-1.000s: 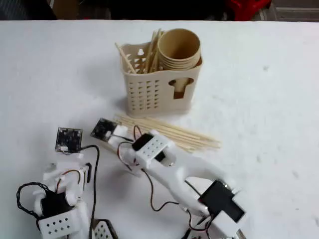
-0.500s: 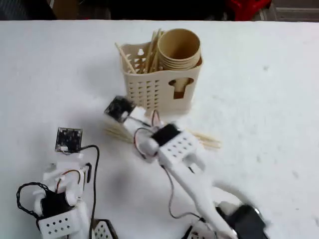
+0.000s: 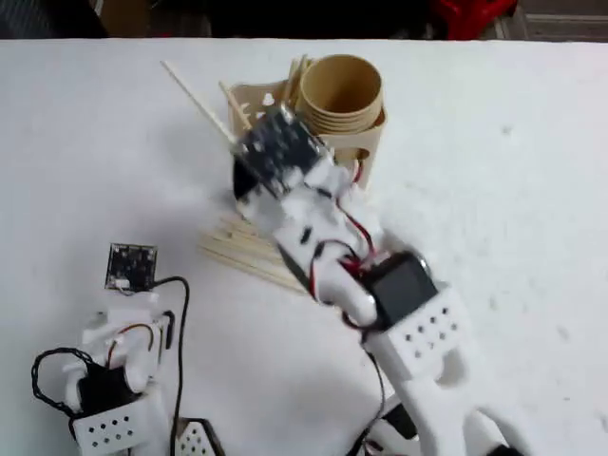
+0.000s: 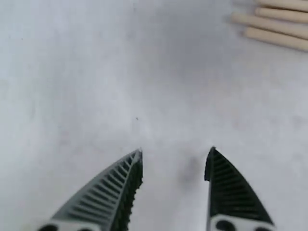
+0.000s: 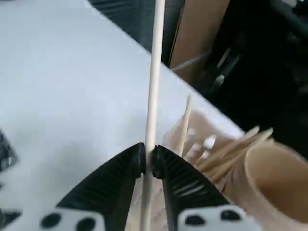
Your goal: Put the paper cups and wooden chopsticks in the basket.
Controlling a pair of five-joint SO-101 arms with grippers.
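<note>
At basket (image 3: 255,93), one chopstick (image 5: 154,72) pinched in right claw (image 5: 149,161), tilted up and outward, judged ready for dropping among sticks (image 3: 294,81) stood inside. Cups (image 3: 342,90) nested in basket. Loose pile (image 3: 237,252) seen on counter (image 3: 494,171) in front. Left claw (image 4: 173,159) spread, nothing gripped, parked low over counter.

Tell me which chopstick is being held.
The chopstick pinched in the right gripper; the others lie on the table or stand in the basket.

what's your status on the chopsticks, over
Right gripper shut on one chopstick, by the basket. Left gripper open over the table. Chopstick pile waits on table; cups in basket.
</note>
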